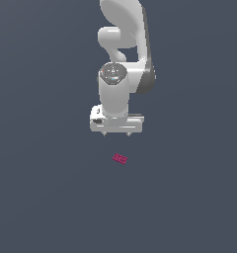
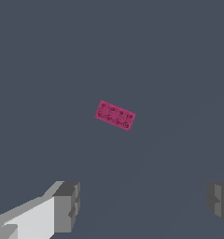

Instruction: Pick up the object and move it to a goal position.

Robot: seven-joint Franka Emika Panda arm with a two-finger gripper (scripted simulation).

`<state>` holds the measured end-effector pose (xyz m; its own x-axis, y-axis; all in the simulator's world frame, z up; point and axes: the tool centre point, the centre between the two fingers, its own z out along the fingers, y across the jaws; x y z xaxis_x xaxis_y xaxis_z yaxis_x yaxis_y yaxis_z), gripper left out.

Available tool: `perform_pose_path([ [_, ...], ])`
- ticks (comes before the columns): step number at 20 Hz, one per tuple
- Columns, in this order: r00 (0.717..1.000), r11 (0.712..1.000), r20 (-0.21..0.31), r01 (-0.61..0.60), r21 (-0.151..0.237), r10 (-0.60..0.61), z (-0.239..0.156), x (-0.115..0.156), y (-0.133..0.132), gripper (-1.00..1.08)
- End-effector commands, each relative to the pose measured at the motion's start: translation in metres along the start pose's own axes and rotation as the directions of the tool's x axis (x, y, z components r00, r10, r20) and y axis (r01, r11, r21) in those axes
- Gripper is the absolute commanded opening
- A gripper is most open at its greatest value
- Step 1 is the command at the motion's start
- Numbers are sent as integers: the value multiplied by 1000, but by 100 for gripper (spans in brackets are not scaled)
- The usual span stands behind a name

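Pink block (image 1: 120, 158) is the thing to pick up. In the exterior view it lies flat on the dark gray desk (image 1: 36, 197), all by itself. It is turned a little, so its long side slants. The white robot arm (image 1: 121, 44) hangs above it. The end effector (image 1: 116, 133) points down, and two short fingertips poke out under its white bar. The block sits just below them in the picture and a bit toward the exterior view's right. Nothing is touching it. It looks like the arm is lined up over the block so it can drop down onto it. No goal spot shows on the desk.

In the wrist view the pink block (image 2: 115, 115) is near the middle of the picture, flat on the gray desk (image 2: 48, 60). It has faint darker marks on top, but they are too blurry to read as letters or a name. One gray fingertip (image 2: 67, 206) shows on one side and the other fingertip (image 2: 220, 203) peeks in far across from it. They stand wide apart and hold nothing. The gap looks much bigger than the tiny block, so the block should fit between them. The pick-up is not yet begun.
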<state>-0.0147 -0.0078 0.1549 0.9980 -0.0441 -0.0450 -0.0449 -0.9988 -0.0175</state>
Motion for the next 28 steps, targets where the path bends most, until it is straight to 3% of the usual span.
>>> perform_pose_path([
  [1,1000,1000,0,0,0,0,0,0,0,100],
  [18,997,997,0,74,-26,-74,-7,5,-3,100],
  [28,975,974,2,224,-33,-224,6,12,-4,100],
])
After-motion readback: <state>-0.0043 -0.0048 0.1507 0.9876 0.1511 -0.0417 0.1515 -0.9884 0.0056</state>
